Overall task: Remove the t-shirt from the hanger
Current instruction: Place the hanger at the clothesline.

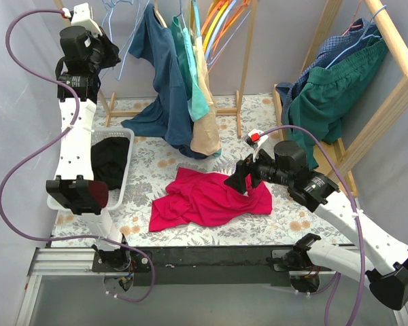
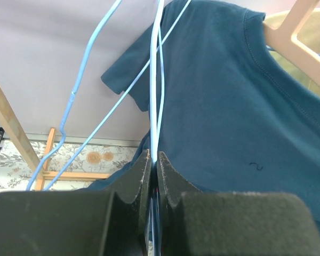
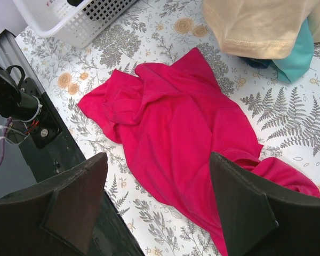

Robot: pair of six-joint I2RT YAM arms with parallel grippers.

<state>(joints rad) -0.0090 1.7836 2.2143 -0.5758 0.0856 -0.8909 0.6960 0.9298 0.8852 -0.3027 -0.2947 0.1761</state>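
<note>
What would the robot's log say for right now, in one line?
left gripper: shut on blue hanger | right gripper: open over pink t-shirt | pink t-shirt: crumpled on table, off hanger

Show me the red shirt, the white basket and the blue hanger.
Red shirt [image 1: 207,200]: top view, middle of the cloth.
Basket [image 1: 126,166]: top view, right wall.
Blue hanger [image 2: 159,38]: left wrist view, where its wires cross.
</note>
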